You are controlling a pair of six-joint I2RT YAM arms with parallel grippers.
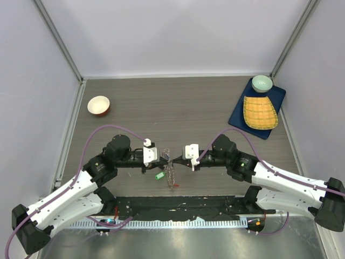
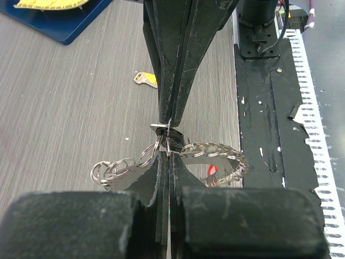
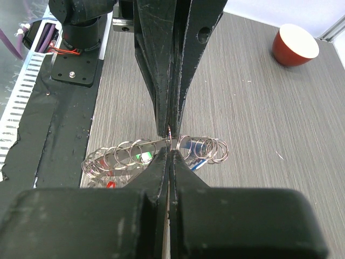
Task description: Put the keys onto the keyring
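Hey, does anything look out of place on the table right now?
A yellow-tagged key lies alone on the table, apart from the keyring pinched by the left gripper and right gripper. The black tape along the near edge looks torn.

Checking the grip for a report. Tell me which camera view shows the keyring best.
Right wrist: the keyring sits mid-frame, close and sharp, its loops fanned out. Left wrist shows it nearly as close, from the other side. Top external shows only a tiny silvery tangle.
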